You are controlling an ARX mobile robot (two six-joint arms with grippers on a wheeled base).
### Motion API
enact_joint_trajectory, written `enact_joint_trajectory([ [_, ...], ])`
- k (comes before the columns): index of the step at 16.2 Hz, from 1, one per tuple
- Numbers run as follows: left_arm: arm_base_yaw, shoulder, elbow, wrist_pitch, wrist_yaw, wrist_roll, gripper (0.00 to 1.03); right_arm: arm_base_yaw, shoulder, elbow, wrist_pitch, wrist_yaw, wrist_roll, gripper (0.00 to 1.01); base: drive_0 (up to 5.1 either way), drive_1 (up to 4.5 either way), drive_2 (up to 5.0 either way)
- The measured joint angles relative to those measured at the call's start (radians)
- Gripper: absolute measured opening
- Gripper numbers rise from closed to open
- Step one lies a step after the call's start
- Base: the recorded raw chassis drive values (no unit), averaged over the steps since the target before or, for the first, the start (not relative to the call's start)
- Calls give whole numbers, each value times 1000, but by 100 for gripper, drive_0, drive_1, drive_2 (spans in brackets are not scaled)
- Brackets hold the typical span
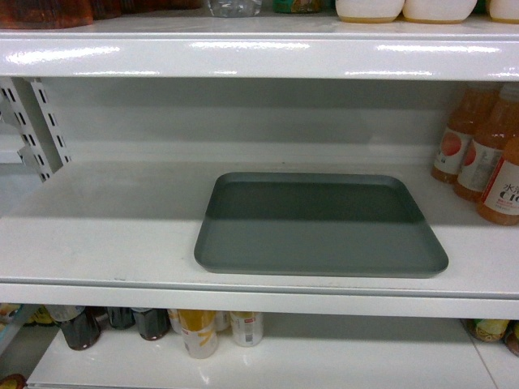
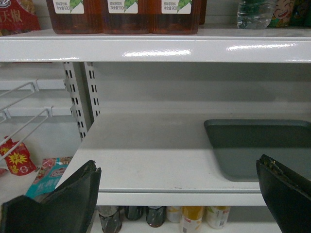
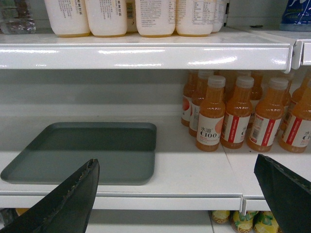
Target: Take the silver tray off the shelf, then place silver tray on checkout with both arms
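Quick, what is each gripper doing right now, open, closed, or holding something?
Left gripper: open, holding nothing, short of the silver tray.
Right gripper: open, holding nothing, in front of the shelf.

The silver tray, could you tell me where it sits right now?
In the head view, the silver tray lies flat on the shelf, right of centre near the front lip, left of the orange bottles.
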Motion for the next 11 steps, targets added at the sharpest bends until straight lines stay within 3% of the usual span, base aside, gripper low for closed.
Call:
enact_joint_trajectory([
  [11,0,0,0,0,0,0,98,0,0,0,0,0,0,98,0,0,0],
])
